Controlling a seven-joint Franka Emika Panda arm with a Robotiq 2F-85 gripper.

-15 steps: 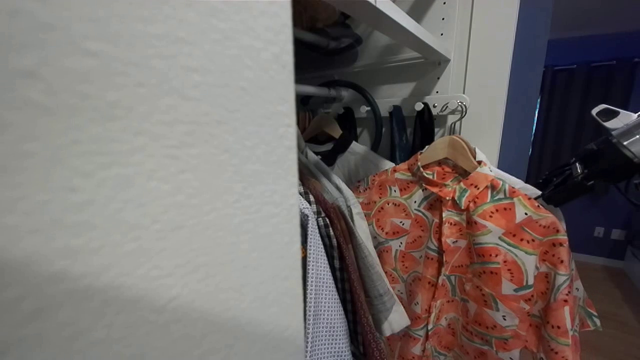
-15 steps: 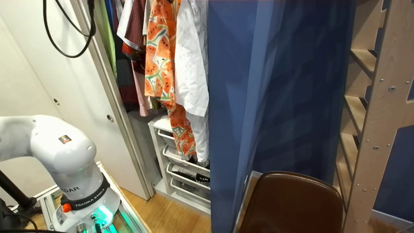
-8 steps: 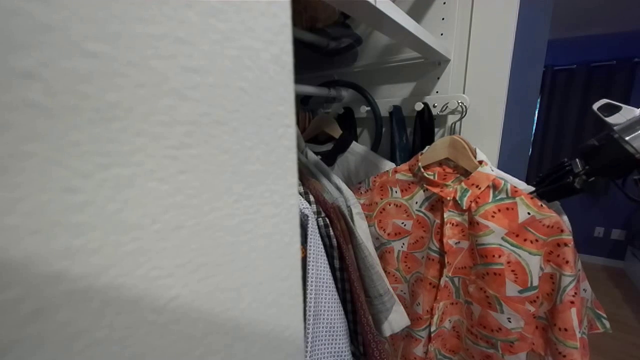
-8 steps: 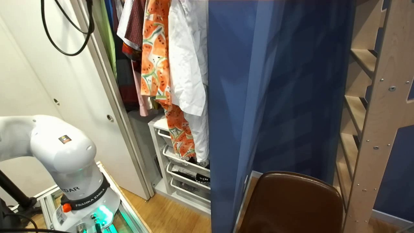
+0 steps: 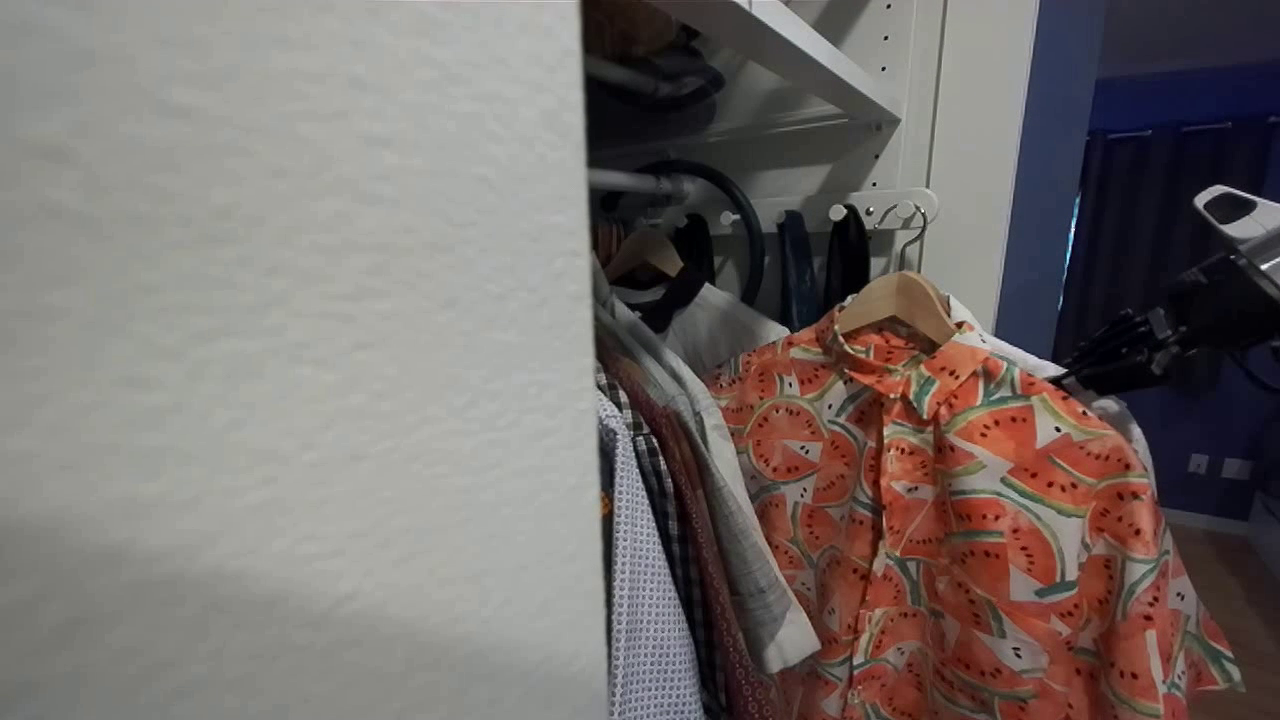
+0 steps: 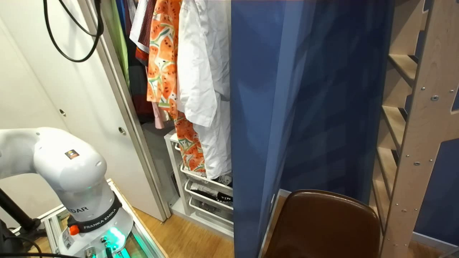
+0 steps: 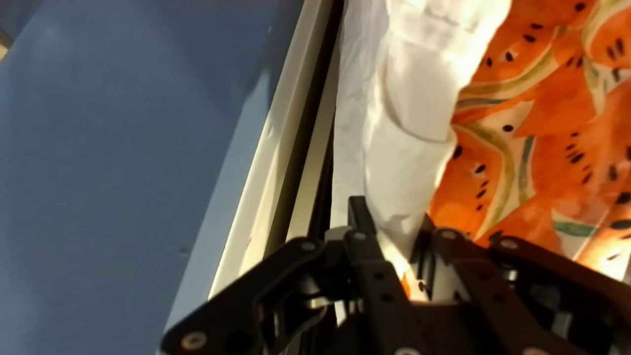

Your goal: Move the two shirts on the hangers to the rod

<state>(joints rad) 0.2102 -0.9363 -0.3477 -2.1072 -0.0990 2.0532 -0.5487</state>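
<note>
The orange shirt [image 5: 960, 520] with its watermelon print hangs on a wooden hanger [image 5: 900, 305], whose metal hook [image 5: 910, 242] is at an end peg of the white rail. Right behind it is the white shirt [image 6: 195, 64], mostly covered in the exterior view from the front; its hanger is hidden. A grey rod [image 5: 622, 181] shows left of the rail, partly cut off by the near wall. In the wrist view my gripper [image 7: 394, 219] pinches a fold of white cloth [image 7: 409, 167], the orange print lying just right. From outside, the gripper [image 5: 1062, 380] sits at the shirts' shoulder.
Several other garments [image 5: 680, 470] crowd the closet under the rod. Dark straps [image 5: 797, 265] hang from the peg rail, below a shelf [image 5: 790, 60]. A wall edge [image 5: 300, 350], a blue wall panel [image 6: 251, 125], drawers [image 6: 206, 195] and a brown chair [image 6: 326, 225] surround the area.
Both shirts have shifted left in an exterior view, toward the sliding door. The gripper has closed on the white cloth and edged slightly up and left. A second hook beside the orange shirt's hook no longer shows.
</note>
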